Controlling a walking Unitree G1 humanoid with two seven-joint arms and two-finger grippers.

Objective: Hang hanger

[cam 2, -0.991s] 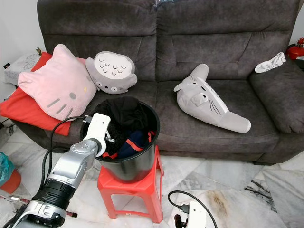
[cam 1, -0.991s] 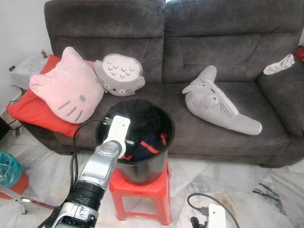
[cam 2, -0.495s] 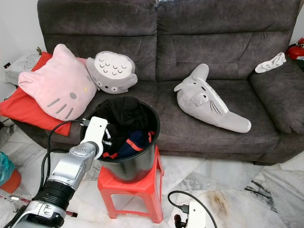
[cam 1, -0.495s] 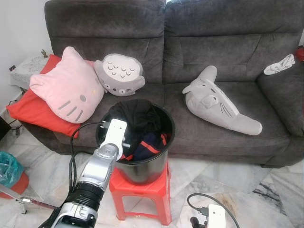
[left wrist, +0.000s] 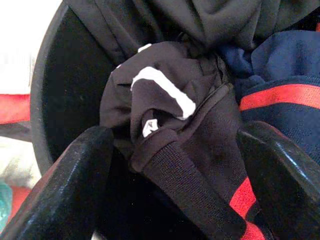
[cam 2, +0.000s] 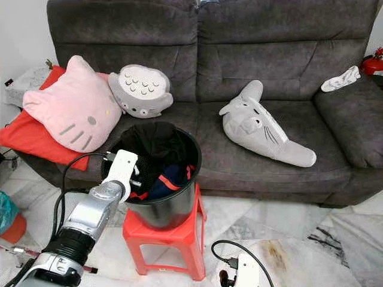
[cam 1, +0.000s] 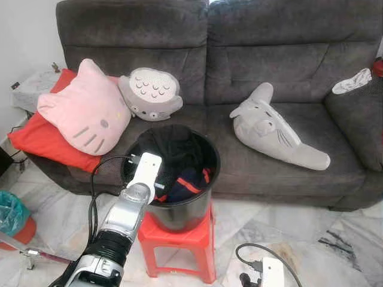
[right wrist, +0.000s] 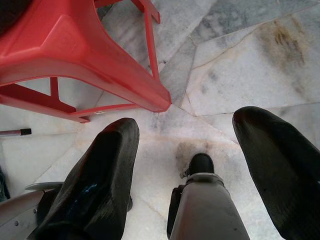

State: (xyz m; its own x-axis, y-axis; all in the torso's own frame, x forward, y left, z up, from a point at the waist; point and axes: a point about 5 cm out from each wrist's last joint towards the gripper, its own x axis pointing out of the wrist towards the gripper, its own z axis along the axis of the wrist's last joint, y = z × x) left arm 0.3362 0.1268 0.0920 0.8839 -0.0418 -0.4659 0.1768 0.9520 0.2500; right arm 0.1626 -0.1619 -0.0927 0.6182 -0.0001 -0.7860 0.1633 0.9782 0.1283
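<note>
A black bucket point(cam 1: 179, 209) stands on a red stool point(cam 1: 197, 239) on the marble floor point(cam 1: 54, 221), just in front of a dark grey sofa point(cam 1: 239, 60). Dark clothes point(left wrist: 170, 115) fill the bucket: black fabric with white trim, plus a navy piece with red stripes point(left wrist: 280, 95). No hanger can be made out among them. The left claw point(left wrist: 175, 195) reaches over the bucket's near-left rim, fingers spread wide and released, one on each side of a black ribbed cuff. The right claw point(right wrist: 195, 170) hangs low on the right above the floor, also spread and holding nothing. On the sofa lie a pink cat cushion point(cam 1: 84, 110), a round grey plush point(cam 1: 149, 92) and a long grey plush point(cam 1: 275, 128).
</note>
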